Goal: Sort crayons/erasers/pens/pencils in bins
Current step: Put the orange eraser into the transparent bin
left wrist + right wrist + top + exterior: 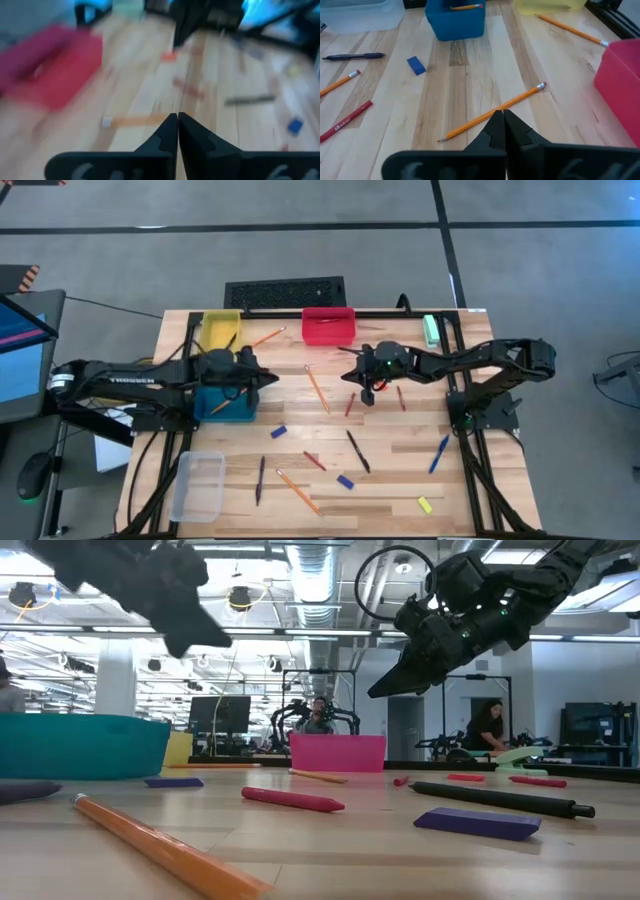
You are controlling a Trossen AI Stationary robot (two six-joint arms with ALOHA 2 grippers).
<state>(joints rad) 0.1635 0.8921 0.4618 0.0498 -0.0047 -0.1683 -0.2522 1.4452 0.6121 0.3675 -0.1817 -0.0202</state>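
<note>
Four bins stand on the table: yellow and red at the far edge, teal at the left with an orange pencil in it, and clear at the near left. My left gripper hangs shut and holding nothing above the teal bin's right side. My right gripper is shut with nothing in it, raised over mid-table, just right of a pencil. Pens, crayons and blue erasers lie scattered flat on the wood.
More pencils lie near the yellow bin and at the near edge. A blue pen and a yellow eraser lie at the right. A green block sits at the far right corner. People stand in the room behind.
</note>
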